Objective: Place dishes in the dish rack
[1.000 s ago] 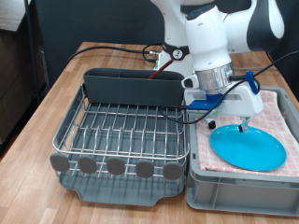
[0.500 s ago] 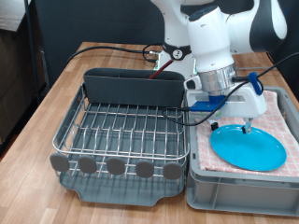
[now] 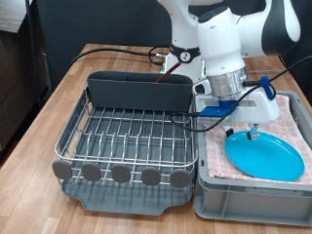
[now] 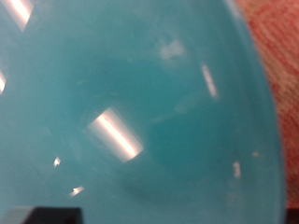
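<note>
The bright-blue plate (image 3: 268, 158) lies flat on the pink checked cloth in the grey crate at the exterior view's right. It fills the wrist view (image 4: 131, 103), very close to the camera. My gripper (image 3: 242, 130) points down with its fingertips at the plate's far-left edge, and its jaws look spread with the plate's rim between them. The dish rack (image 3: 127, 136), a silver wire grid in a dark grey tray with a tall grey utensil bin (image 3: 136, 93), stands to the left with nothing on the grid. The white mug is out of view, and the wooden spoon's handle sticks out of the utensil bin.
The grey crate (image 3: 219, 200) with the pink checked cloth (image 3: 292, 112) sits tight against the rack's right side on a wooden table (image 3: 39, 117). Cables trail behind the rack near the arm's base (image 3: 180, 54).
The blue plate has slid a little towards the exterior view's right on the cloth. The gripper has stayed at its edge, shifting slightly right with it.
</note>
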